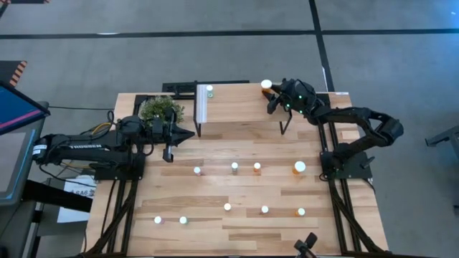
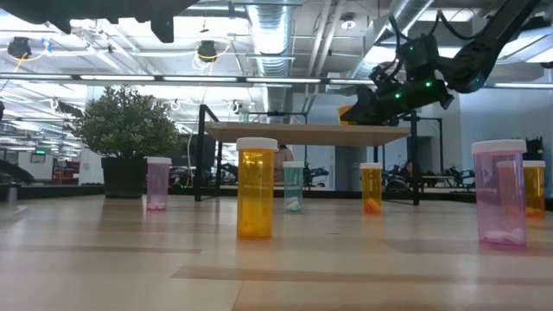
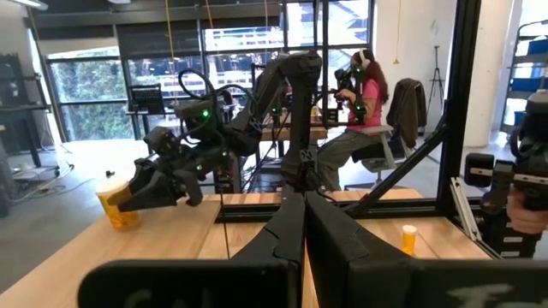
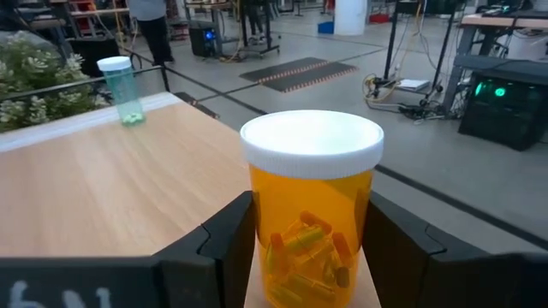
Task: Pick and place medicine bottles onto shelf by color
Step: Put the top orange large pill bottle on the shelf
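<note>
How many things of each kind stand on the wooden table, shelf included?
White-capped plastic medicine bottles: 11, one in the right gripper
Green potted plant: 1
Light-wood shelf on black legs: 1
Total: 13

Grey floor (image 1: pixel 215 43) crossed by dark lines fills the top of the overhead picture. At table height, silver ducts (image 2: pixel 276 34) and strip lights run across the ceiling. Upper left, tall windows (image 3: pixel 94 94); at centre a seated person (image 3: pixel 360 120) at a desk.

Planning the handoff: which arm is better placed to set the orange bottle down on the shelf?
Right. The right gripper already grips the orange bottle at the shelf corner; the left gripper waits beside the shelf, empty.
</note>
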Robot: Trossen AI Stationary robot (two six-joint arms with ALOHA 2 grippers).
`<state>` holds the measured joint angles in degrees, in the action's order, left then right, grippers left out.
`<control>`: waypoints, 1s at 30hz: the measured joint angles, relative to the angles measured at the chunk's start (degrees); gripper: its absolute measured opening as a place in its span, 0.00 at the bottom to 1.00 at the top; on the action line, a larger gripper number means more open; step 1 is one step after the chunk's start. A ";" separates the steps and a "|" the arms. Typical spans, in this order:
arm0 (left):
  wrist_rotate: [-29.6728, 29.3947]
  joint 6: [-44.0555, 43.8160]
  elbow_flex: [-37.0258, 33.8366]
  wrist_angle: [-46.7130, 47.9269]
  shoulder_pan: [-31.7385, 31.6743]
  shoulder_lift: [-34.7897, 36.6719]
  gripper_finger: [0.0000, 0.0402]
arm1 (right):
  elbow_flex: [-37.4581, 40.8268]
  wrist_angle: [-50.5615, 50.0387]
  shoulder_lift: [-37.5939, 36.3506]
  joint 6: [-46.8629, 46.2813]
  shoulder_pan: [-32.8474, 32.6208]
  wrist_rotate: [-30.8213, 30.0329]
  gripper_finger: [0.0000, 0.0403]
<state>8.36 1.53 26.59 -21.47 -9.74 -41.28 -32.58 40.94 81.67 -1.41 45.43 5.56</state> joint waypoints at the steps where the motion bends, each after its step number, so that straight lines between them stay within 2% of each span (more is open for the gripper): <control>1: 0.00 -0.01 0.00 0.00 0.00 0.00 0.00 | 0.00 0.05 0.00 0.02 0.00 -0.54 0.50; 7: 0.00 -0.01 0.00 0.02 0.00 0.00 0.00 | 0.11 0.73 0.09 0.00 0.00 -2.44 0.50; 19: 0.02 -0.03 0.00 0.04 0.00 0.00 0.00 | 0.11 0.25 0.09 0.13 -0.43 -2.78 0.56; 30: 0.04 -0.05 0.00 0.07 0.00 0.00 0.00 | 0.15 0.25 0.09 -0.04 -0.73 -2.76 0.57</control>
<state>8.40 1.48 26.59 -21.41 -9.74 -41.28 -32.42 41.19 81.76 -1.45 44.70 2.81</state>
